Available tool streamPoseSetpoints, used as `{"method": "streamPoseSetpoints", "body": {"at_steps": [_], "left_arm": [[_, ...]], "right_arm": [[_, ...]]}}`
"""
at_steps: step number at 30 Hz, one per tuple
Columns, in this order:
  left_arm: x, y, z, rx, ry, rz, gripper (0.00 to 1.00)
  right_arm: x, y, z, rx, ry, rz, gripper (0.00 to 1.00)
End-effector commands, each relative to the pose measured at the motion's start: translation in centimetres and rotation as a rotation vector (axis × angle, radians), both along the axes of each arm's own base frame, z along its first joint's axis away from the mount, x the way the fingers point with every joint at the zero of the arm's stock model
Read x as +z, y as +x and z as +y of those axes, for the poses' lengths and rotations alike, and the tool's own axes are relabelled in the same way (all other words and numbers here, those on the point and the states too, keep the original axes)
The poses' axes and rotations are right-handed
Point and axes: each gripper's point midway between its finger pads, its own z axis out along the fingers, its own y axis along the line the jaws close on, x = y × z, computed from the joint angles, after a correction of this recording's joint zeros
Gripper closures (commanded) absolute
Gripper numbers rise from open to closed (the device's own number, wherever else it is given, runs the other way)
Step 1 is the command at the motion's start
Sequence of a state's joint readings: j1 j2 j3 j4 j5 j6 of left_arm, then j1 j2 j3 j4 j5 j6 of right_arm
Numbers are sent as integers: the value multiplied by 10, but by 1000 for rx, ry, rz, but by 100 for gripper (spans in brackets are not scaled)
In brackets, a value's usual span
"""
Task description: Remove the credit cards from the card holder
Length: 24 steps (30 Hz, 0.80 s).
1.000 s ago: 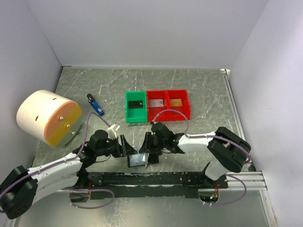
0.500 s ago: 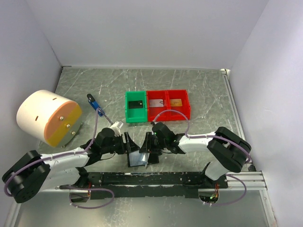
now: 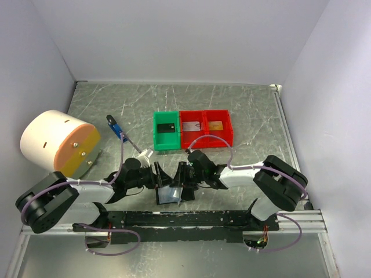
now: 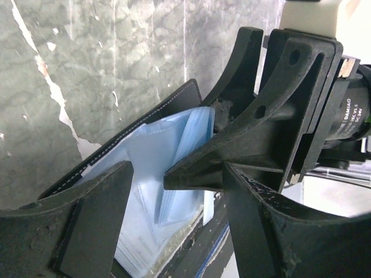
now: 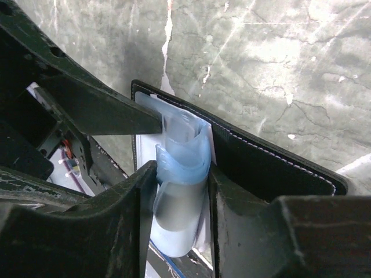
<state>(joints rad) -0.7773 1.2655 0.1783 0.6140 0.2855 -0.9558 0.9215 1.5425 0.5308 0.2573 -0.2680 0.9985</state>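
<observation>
The card holder [image 3: 169, 196] lies open near the table's front edge, black cover [image 5: 272, 162] down and pale blue sleeves [image 5: 179, 153] standing up. My right gripper [image 3: 183, 184] [image 5: 181, 179] is shut on a bunch of these sleeves. A greyish patch shows inside the pinched sleeve; I cannot tell if it is a card. My left gripper [image 3: 157, 178] [image 4: 177, 197] is open, its jaws either side of the sleeves [image 4: 153, 168], one fingertip [image 5: 153, 123] touching them. A black card [image 3: 167, 128], a silvery card [image 3: 190, 125] and an orange-gold card [image 3: 215, 126] lie in the bins.
A green bin [image 3: 156, 139] and two joined red bins [image 3: 204, 139] stand just beyond the grippers. A blue and black stick [image 3: 117, 128] lies at the left. A large white and orange cylinder [image 3: 58, 143] stands far left. The black base rail [image 3: 185, 219] runs along the front edge.
My left arm has swung in and its gripper has moved a little right, closer to the sleeves. The right gripper and the card holder have stayed put.
</observation>
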Motion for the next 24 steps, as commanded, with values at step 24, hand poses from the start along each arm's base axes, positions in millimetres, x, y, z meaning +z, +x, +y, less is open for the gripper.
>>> {"method": "streamPoseSetpoints", "body": {"at_steps": [24], "left_arm": [[40,-25,-21,-125,-237,2,25]], "right_arm": [[-14,3,-22,-54,-103,-8,66]]}}
